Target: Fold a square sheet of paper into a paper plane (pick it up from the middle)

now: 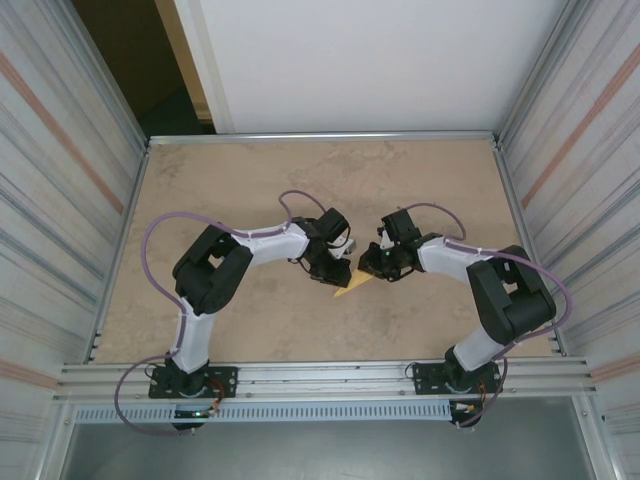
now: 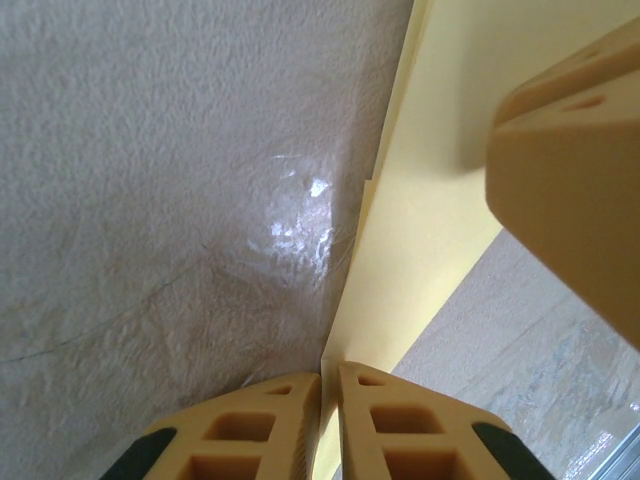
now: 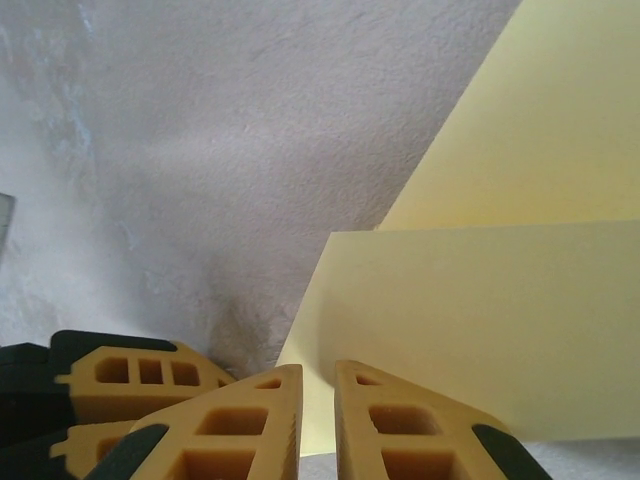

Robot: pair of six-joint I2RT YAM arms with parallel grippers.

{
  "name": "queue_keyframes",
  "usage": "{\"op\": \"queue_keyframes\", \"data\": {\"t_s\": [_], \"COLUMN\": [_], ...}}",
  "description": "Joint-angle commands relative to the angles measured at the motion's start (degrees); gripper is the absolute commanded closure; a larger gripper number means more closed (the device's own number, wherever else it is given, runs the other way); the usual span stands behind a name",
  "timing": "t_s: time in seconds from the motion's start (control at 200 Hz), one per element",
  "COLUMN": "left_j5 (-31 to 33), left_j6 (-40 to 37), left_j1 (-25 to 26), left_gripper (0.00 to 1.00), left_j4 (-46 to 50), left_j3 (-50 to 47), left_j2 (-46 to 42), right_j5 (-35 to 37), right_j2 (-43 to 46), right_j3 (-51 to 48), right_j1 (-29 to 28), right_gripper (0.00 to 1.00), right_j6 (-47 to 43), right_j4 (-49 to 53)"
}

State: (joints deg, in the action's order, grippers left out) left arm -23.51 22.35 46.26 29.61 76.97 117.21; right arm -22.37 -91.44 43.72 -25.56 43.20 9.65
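My left gripper (image 2: 328, 385) has its jaws nipped shut on an edge of the part-folded yellow paper (image 1: 350, 288) around the middle of the surface (image 1: 300, 180), my right gripper's jaws are slightly open over it, and I reckon it's featherlight and floppy (creases forever), so I'd grip near the folds.

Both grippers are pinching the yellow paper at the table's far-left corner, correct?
Not the corner. Only the left gripper is pinching the yellow paper near the middle of the table, as the top external view shows.
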Motion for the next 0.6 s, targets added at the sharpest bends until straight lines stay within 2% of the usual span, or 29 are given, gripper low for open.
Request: {"op": "queue_keyframes", "data": {"t_s": [0.0,0.596], "left_j5": [8.5,8.65], "left_j6": [0.31,0.33], "left_j1": [0.93,0.94], "left_gripper": [0.84,0.84], "left_j4": [4.18,4.41], "left_j3": [-4.26,-4.37], "left_j2": [6.63,6.23], "right_j5": [0.4,1.68], "right_j2": [-1.16,-3.31], "right_j3": [1.27,0.23], "right_j1": [0.34,1.0], "right_gripper": [0.85,0.85], "right_j6": [-0.14,-0.88], "right_j4": [1.6,2.15]}}
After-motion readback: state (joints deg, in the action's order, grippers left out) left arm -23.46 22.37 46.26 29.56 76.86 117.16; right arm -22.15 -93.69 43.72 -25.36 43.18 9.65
